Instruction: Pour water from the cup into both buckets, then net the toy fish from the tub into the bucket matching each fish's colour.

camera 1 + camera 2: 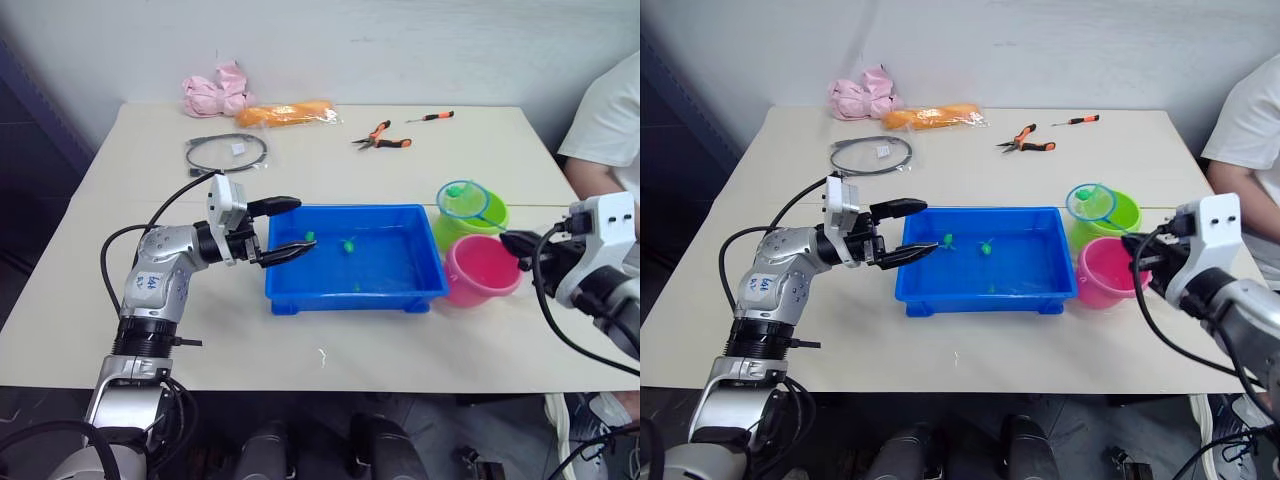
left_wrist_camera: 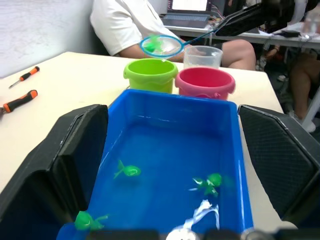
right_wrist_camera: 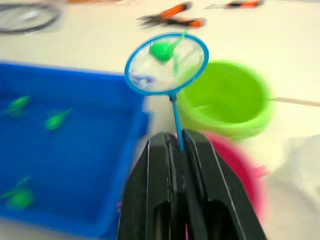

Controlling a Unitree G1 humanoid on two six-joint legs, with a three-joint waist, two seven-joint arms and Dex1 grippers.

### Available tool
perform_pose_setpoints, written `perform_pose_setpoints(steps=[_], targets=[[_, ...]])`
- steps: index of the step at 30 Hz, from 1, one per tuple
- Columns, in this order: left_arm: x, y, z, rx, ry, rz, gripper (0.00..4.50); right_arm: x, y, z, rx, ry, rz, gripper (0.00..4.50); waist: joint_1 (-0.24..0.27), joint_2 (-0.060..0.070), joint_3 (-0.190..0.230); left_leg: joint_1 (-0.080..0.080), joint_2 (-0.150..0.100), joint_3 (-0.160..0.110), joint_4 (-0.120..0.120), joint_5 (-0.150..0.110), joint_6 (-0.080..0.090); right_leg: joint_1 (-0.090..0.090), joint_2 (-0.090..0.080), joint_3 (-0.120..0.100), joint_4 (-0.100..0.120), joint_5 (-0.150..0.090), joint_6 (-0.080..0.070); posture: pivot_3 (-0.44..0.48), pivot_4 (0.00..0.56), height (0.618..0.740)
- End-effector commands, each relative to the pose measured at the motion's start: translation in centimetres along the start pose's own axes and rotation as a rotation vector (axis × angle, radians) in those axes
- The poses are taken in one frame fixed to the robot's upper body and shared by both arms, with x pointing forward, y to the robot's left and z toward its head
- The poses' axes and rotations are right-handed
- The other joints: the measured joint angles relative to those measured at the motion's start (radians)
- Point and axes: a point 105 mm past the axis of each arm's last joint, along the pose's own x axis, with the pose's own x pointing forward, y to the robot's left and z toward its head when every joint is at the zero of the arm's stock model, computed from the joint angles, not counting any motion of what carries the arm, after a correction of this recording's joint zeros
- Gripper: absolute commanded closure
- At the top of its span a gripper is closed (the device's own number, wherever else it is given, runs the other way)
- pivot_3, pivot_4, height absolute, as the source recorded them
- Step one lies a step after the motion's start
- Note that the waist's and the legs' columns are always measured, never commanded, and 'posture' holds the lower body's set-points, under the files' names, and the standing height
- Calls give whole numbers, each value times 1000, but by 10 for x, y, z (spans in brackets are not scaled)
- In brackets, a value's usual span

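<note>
Cream-coloured and backed by a pale wall, the counter carried the blue tub at its middle, with three green toy fish seen in its water, and the lime green bucket and pink bucket stood touching just off its right end, the clear cup just to the right of them. The left claw was held wide open and empty over the tub's left rim. The right claw was closed on the handle of the net, whose hoop, with one green fish in its mesh, was held above the green bucket's near edge.
</note>
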Motion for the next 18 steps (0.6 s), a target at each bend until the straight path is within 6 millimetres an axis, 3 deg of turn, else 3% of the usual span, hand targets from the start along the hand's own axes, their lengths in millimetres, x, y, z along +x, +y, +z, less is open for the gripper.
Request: perform_pose_setpoints(steps=[1, 4, 6, 11, 18], targets=[[3, 2, 15, 36, -43, 31, 58, 4, -12, 10, -110, -44, -75, 4500, 0, 0, 0, 0, 0, 0, 0, 0, 0, 0, 0, 0, 0, 0, 0, 0, 150, 740], [7, 1, 19, 32, -66, 42, 58, 7, -22, 10, -179, -51, -140, 4500, 1, 0, 0, 0, 0, 0, 0, 0, 0, 0, 0, 0, 0, 0, 0, 0, 150, 740], [10, -1, 21, 37, -77, 37, 58, 9, -30, 11, -319, -41, -203, 4500, 3, 0, 0, 0, -1, 0, 0, 0, 0, 0, 0, 0, 0, 0, 0, 0, 150, 740], [15, -4, 26, 49, -96, 27, 58, 14, -32, 8, -528, -23, -213, 4500, 7, 0, 0, 0, -1, 0, 0, 0, 0, 0, 0, 0, 0, 0, 1, 0, 150, 740], [17, -5, 27, 51, -96, 30, 58, 19, -33, 0, -1021, 32, -207, 4500, 7, 0, 0, 1, -1, 1, 0, 1, -1, 0, 0, -1, -1, 0, 1, 0, 150, 740]])
